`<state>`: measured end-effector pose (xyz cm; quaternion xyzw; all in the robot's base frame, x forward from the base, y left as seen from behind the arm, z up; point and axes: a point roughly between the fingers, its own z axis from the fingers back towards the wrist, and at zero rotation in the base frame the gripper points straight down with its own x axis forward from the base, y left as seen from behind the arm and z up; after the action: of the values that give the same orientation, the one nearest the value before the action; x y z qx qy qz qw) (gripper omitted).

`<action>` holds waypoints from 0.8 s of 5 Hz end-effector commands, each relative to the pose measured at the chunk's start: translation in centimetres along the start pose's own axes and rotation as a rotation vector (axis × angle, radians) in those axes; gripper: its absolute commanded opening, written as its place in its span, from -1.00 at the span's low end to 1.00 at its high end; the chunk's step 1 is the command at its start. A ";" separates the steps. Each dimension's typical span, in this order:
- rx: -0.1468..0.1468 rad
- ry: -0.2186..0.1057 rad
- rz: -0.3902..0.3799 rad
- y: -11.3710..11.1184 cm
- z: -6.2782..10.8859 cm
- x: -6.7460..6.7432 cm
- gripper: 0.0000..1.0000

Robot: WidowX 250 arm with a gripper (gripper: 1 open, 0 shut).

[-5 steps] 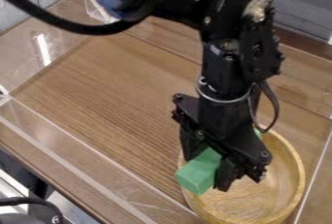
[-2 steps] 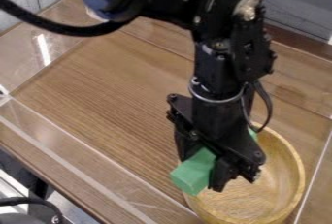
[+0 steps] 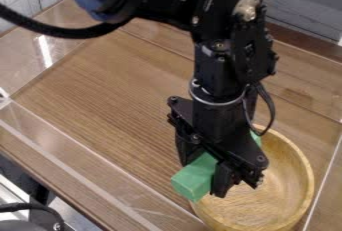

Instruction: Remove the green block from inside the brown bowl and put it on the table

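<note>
The table (image 3: 114, 100) was seen as the largest thing, its brown wood grain being spread from the left edge of the frame across the middle and on to the right. It was edged along the lower left by a clear acrylic wall (image 3: 80, 150), and a light spot was reflected near the upper left. A grey surface was shown behind the table at the upper right, and a patterned pale surface was glimpsed in the upper left corner.

The black robot arm (image 3: 221, 50) was extended from the top of the frame down to the lower right, and much of the table's middle was covered by it. The brown bowl (image 3: 245, 213), round and light tan, was placed in the lower right, its far left part being hidden by the arm and gripper. The black gripper (image 3: 223, 175) was clenched on the green block (image 3: 195, 177), which was held at the left rim of the bowl, low in the frame and right of centre. The block was tilted, and its upper end was covered by the gripper. Whether the rim was touched by it could not be told.

A second patch of green was partly seen beside the gripper on its right, but what it belonged to could not be made out. The arm was cut off by the top edge, and dark cables and parts in the lower left corner were only partly shown.
</note>
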<state>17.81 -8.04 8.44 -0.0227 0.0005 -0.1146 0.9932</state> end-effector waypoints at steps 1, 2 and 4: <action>-0.006 -0.039 0.013 0.3 1.1 0.3 -1.00; -0.005 -0.038 0.018 0.4 1.1 0.1 -1.00; -0.003 -0.039 0.022 0.6 1.2 -0.1 -1.00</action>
<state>17.43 -7.36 8.87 -0.0225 -0.0007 -0.1056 0.9942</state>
